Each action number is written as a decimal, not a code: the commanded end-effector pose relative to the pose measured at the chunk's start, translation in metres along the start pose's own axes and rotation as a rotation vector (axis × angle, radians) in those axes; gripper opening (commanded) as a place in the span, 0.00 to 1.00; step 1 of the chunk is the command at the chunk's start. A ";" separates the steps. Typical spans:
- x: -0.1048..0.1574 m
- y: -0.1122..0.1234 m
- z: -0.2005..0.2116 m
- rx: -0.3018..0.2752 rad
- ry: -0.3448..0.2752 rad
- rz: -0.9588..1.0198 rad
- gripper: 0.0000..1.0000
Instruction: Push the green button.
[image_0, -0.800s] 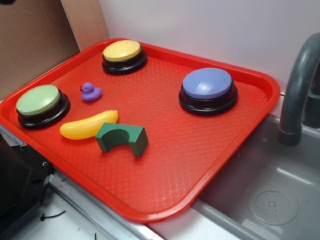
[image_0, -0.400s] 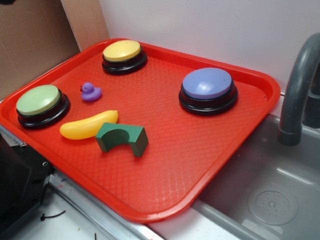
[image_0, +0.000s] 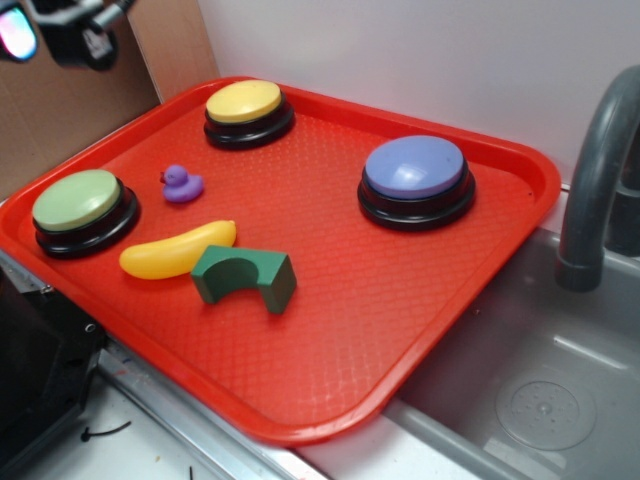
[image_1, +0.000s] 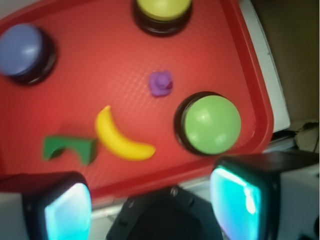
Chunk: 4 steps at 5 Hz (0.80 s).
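Red tray fills the worktop beside a grey sink; on it we see the green button at the tray's left corner, near the purple duck and banana. Our gripper hovers well above the tray's edge, jaws spread apart and empty.

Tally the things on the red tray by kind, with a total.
Round push buttons: 3 (pale green-topped, yellow-topped, purple-blue-topped)
Small purple toy ducks: 1
Yellow toy bananas: 1
Dark green arch-shaped blocks: 1
Total: 6
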<state>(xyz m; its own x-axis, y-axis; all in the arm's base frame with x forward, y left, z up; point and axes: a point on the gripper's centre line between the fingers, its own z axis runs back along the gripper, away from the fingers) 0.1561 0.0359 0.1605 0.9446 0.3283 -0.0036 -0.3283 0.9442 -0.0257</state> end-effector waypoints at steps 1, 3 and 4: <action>0.005 0.035 -0.030 -0.024 -0.067 -0.070 1.00; 0.003 0.068 -0.076 -0.023 -0.004 -0.150 1.00; 0.009 0.072 -0.104 -0.008 0.038 -0.154 1.00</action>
<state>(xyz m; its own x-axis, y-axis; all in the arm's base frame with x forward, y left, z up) 0.1386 0.1011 0.0506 0.9798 0.1907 -0.0595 -0.1935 0.9800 -0.0457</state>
